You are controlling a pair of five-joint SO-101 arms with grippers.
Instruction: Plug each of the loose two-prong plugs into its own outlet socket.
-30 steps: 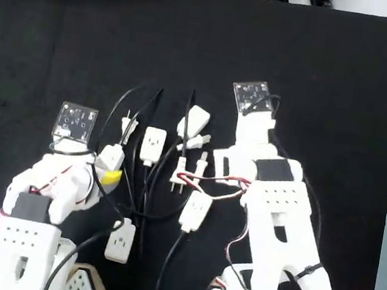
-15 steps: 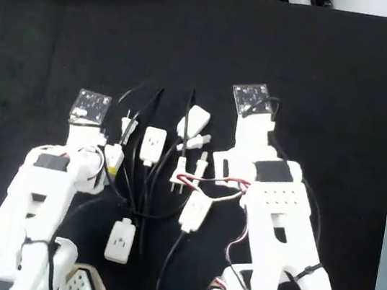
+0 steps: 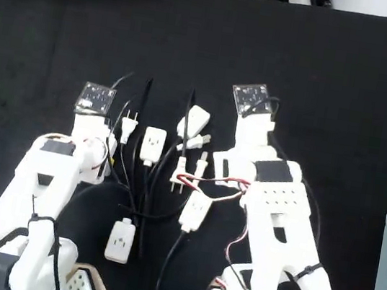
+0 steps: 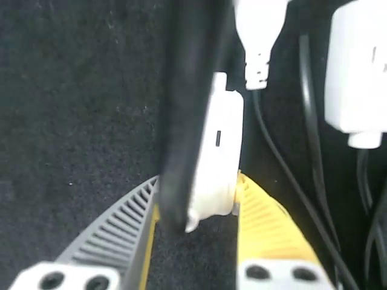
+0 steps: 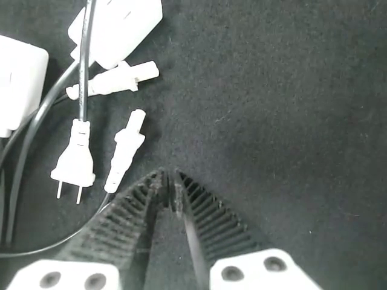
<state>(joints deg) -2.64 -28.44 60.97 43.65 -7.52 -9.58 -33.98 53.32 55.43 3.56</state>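
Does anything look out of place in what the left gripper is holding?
Yes: the left gripper is shut on a white plastic socket block, and a thick black cable appears trapped between block and grey finger.

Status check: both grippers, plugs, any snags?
Left gripper shut on white socket. Right gripper shut, empty, near a loose plug. Black cable crosses in front of the held socket.

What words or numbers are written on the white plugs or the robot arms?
No text can be read anywhere.
The left arm's square board: dotted pattern, too blurred to read.
The right arm's square board: the same, too blurred to read.
The white socket in the left gripper: one small dark mark, not a letter.
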